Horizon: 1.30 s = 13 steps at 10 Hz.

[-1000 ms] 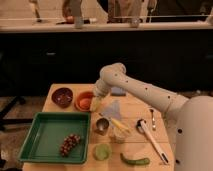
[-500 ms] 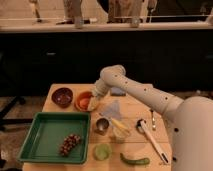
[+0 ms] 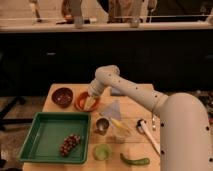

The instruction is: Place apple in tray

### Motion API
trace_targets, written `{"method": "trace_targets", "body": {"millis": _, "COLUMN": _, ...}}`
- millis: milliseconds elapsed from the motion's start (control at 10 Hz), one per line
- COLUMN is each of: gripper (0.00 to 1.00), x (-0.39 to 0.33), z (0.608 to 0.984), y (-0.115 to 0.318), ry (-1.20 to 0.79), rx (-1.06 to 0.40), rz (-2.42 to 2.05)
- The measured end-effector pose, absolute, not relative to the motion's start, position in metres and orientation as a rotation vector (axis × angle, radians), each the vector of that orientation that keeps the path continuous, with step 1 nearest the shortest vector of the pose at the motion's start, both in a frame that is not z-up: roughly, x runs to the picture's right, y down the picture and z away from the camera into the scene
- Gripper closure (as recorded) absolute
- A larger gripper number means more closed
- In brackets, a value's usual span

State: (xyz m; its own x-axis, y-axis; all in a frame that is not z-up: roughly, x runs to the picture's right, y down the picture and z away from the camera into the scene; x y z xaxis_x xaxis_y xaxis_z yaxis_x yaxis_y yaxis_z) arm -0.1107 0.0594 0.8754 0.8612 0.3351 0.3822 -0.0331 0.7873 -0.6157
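The large green tray [image 3: 46, 131] lies at the front left of the wooden table, with a dark bunch of grapes [image 3: 70, 144] in its near right corner. My gripper [image 3: 88, 103] reaches down over the orange bowl [image 3: 78, 101] just behind the tray's far right corner. Its fingers stand open above the bowl. The apple is hidden: the gripper covers the bowl's inside and I cannot make the fruit out.
A dark brown bowl [image 3: 62, 96] sits left of the orange one. Right of the tray are a metal cup [image 3: 102, 125], a clear container [image 3: 119, 132], a light-green cup [image 3: 102, 151], a green pepper [image 3: 134, 161] and a spoon [image 3: 147, 133]. A grey cloth [image 3: 114, 108] lies mid-table.
The arm has swung down and to the left, bringing the gripper from above the bowl's right side to over its middle. Nothing else on the table has moved.
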Motion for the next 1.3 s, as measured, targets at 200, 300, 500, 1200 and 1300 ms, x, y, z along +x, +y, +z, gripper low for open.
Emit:
{"method": "trace_targets", "body": {"millis": 200, "gripper": 0.2, "x": -0.115, "z": 0.884, "y": 0.057, "ry": -0.498, "rx": -0.644, "rz": 0.204}}
{"method": "trace_targets", "body": {"millis": 300, "gripper": 0.2, "x": -0.112, "z": 0.891, "y": 0.057, "ry": -0.492, "rx": -0.648, "rz": 0.21}}
{"method": "trace_targets", "body": {"millis": 500, "gripper": 0.2, "x": -0.11, "z": 0.9, "y": 0.058, "ry": -0.481, "rx": -0.658, "rz": 0.217}}
{"method": "trace_targets", "body": {"millis": 1200, "gripper": 0.33, "x": -0.104, "z": 0.916, "y": 0.069, "ry": -0.444, "rx": -0.695, "rz": 0.222}}
{"method": "trace_targets", "body": {"millis": 1300, "gripper": 0.45, "x": -0.103, "z": 0.917, "y": 0.07, "ry": -0.441, "rx": -0.697, "rz": 0.221}}
